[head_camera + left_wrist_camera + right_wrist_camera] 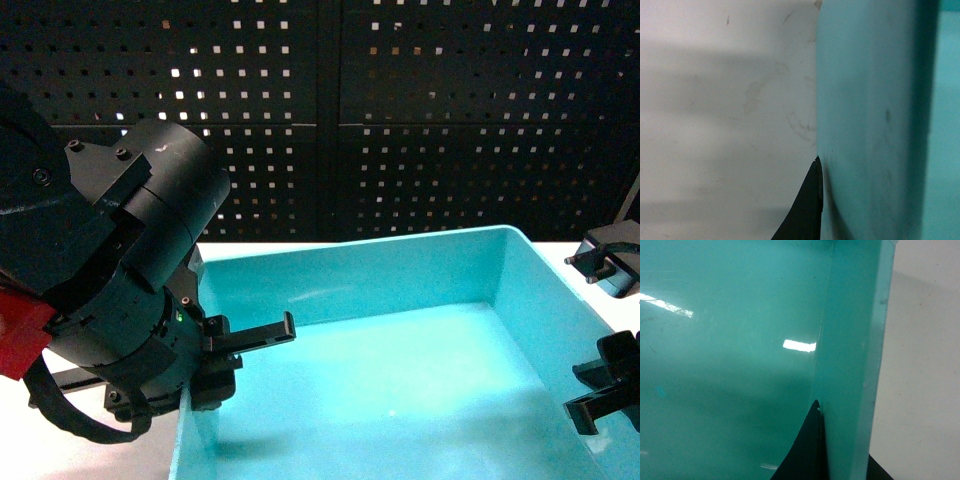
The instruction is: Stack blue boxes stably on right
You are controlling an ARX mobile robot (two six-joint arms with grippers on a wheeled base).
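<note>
Both tools clamped on opposite walls of turquoise tub (400, 290): left tool (215, 365) astride left wall, right tool (600, 395) astride right wall; two-sided hold presumably to keep it level once lifted off desk (715, 125).

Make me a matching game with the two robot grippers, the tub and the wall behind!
Things:
1. left gripper
2. right gripper
3. turquoise tub
4. back panel

Descriptions:
A. black with small square holes
B. at the tub's right wall
C. smooth, shiny blue-green, nothing inside
D. at the tub's left wall

Pairs: 1-D, 2-B, 3-C, 4-A
</note>
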